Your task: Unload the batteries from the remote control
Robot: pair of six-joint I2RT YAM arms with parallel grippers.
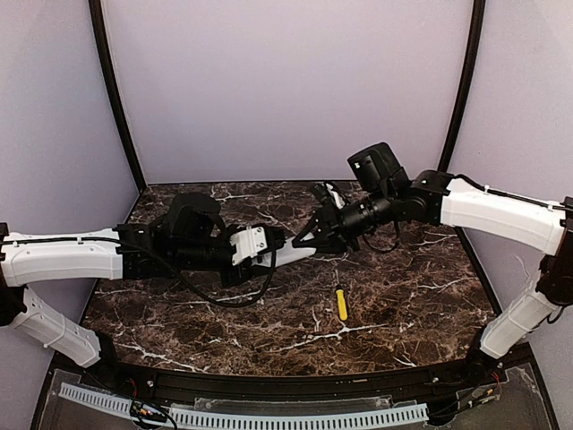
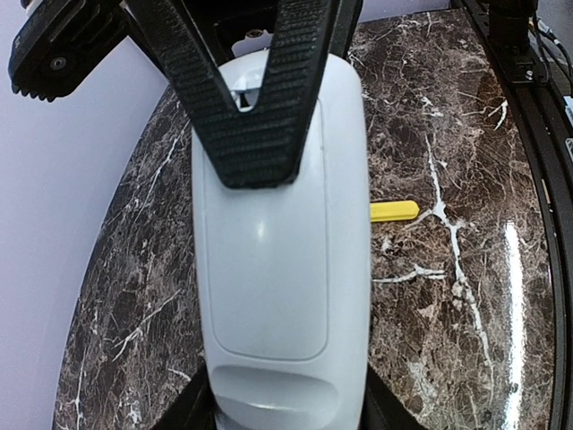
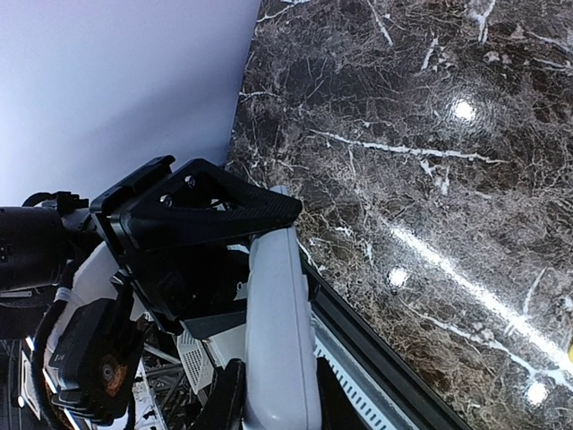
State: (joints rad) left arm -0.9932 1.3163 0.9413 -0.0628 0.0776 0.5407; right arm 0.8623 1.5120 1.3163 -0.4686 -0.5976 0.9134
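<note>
Top view, remote control point(image 1: 295, 255): held above the table point(image 1: 403, 296) between the two arms, one end in the left gripper point(image 1: 274, 253), the other met by the right gripper point(image 1: 302, 242).
Top view, yellow-handled tool point(image 1: 341, 303): flat on the marble, nearer the arm bases than the remote, apart from both grippers.
Left wrist view, remote control point(image 2: 282, 287): smooth white rounded bar, its inset cover panel outlined by a fine seam. Clamped by its long edges between the left gripper's dark fingers point(image 2: 192, 414).
Left wrist view, right gripper point(image 2: 260, 175): one black ribbed V-shaped finger, its tip touching the panelled face.
Right wrist view, remote control point(image 3: 282, 331): seen edge-on, slim, white, its far end against a left-gripper finger point(image 3: 206, 210) that is black, triangular and has screw heads.
Right wrist view, table point(image 3: 430, 134): dark glossy marble, white veins, bright glare spots.
</note>
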